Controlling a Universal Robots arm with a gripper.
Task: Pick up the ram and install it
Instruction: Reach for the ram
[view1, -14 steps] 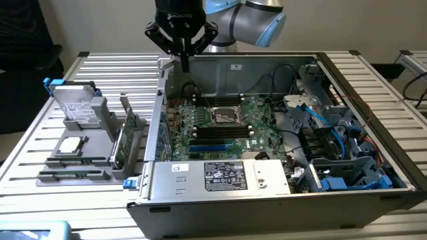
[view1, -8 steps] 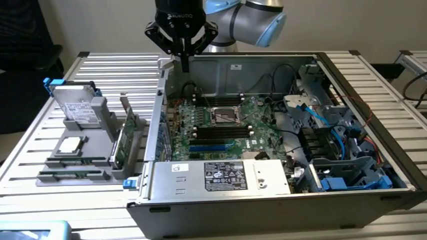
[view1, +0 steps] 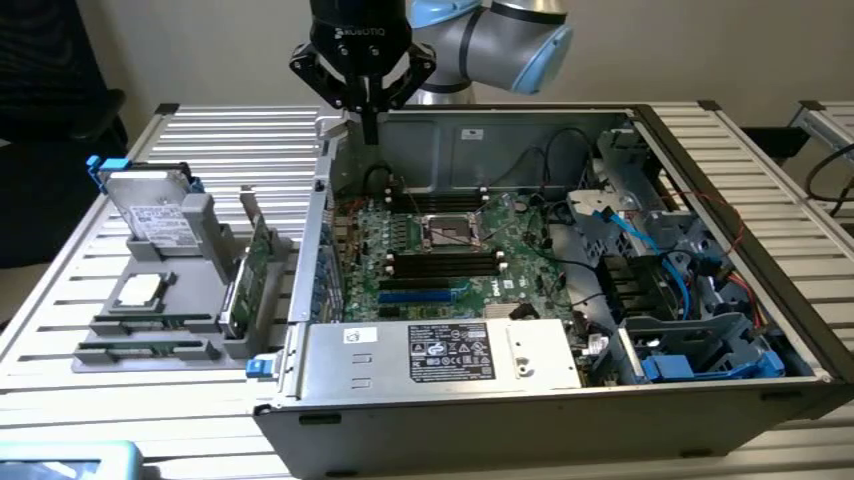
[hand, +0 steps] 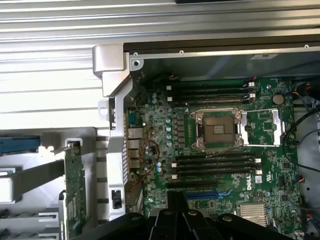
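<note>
The ram (view1: 140, 350) lies flat in the front slot of the gray parts holder (view1: 94, 362) at the lower left of the exterior view, and nothing is touching it. Just behind it in the same holder you can see the square silver processor chip (view1: 139, 290), with the hard drive (view1: 150, 205) propped up farther back and the green expansion card (view1: 247, 280) standing on edge at the holder's right side. The open computer case (view1: 534, 410) sits just to the right of the holder on the slatted metal table (view1: 240, 140). It shows you its motherboard (view1: 441, 270), the empty processor socket (view1: 450, 230) and the dark memory slots (view1: 447, 262) just below that socket. Your gripper (view1: 370, 135) hangs at the top center of the frame, above the case's rear left corner and well apart from the ram, with its fingers pressed together on nothing. In the wrist view the gripper (hand: 182, 222) shows as a dark shape over the motherboard (hand: 160, 125), near the memory slots (hand: 215, 165) and the processor socket (hand: 218, 129).
</note>
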